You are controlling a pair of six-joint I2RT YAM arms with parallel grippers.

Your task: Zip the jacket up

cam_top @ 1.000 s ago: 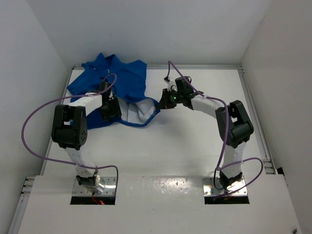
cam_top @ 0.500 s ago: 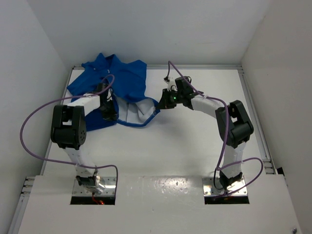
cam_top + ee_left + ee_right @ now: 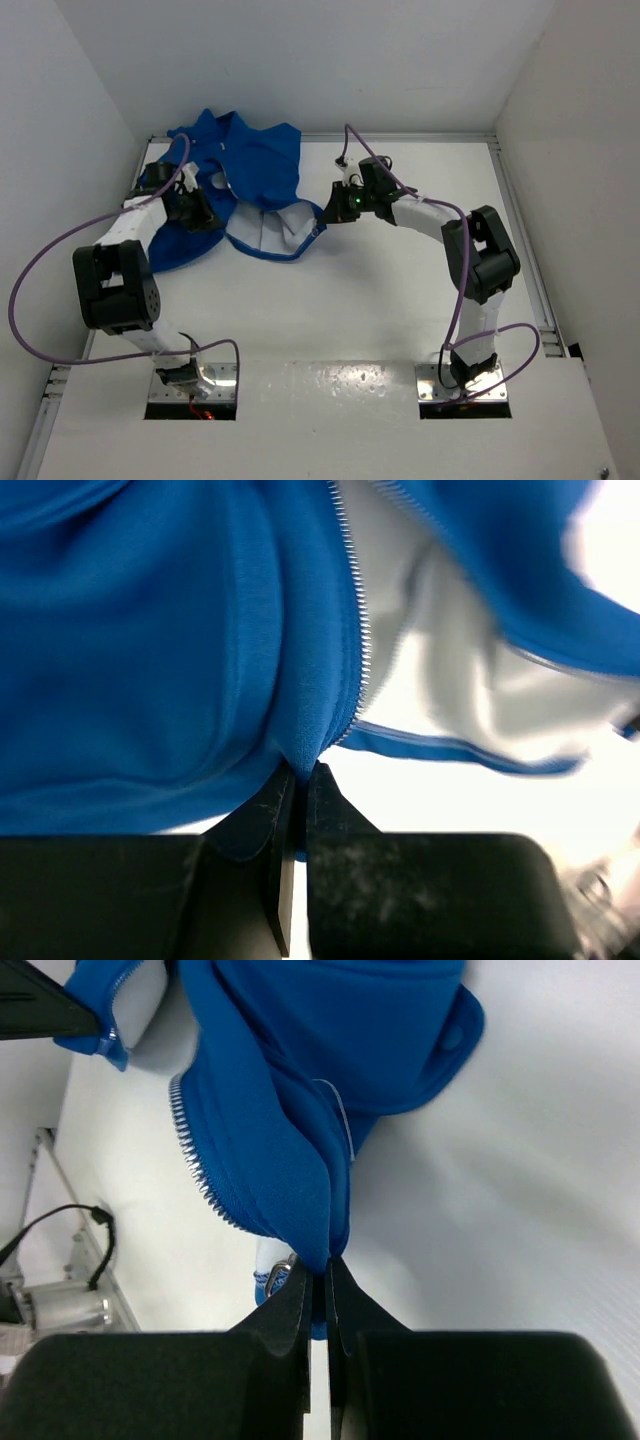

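We have both arm bases at the near edge of the table [image 3: 400, 290], with purple cables [image 3: 40, 270] looping off each arm. Mid-table, the right gripper [image 3: 330, 213] reaches left, its jaws pressed together on the near-right corner of the jacket [image 3: 255, 165]. In its wrist view a fold of blue fabric is pinched between the tips, with the zipper teeth [image 3: 195, 1160] running along the edge just beside them. Further left, the left gripper [image 3: 198, 212] sits on the jacket's left half. Its jaws are clamped on a blue fold right next to the other row of teeth. The front is unzipped, and the pale lining [image 3: 265, 230] lies face up between the two grips. The rest of the jacket is bunched into the far-left corner of the table, touching the back wall. We can't make out the pull.
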